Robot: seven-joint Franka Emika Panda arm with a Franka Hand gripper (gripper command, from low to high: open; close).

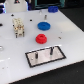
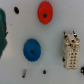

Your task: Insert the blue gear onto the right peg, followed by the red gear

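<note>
The blue gear (image 1: pixel 43 26) lies flat on the white table, a wide disc with a raised hub; the wrist view shows it from above (image 2: pixel 31 48). The red gear (image 1: pixel 40 39) sits just in front of it, smaller and chunkier, and appears in the wrist view too (image 2: pixel 45 12). Nearer the front stands the black-framed grey plate (image 1: pixel 34 61). Its right peg (image 1: pixel 51 50) is a thin dark upright pin with nothing on it. No gripper fingers show in either view.
The plate's other pin (image 1: pixel 39 55) is also bare. A beige block-like part (image 1: pixel 18 27) (image 2: pixel 71 47) stands at the exterior view's left. A small dark-blue object (image 1: pixel 52 8) lies at the back. A dark shape (image 2: pixel 2 30) fills one edge of the wrist view.
</note>
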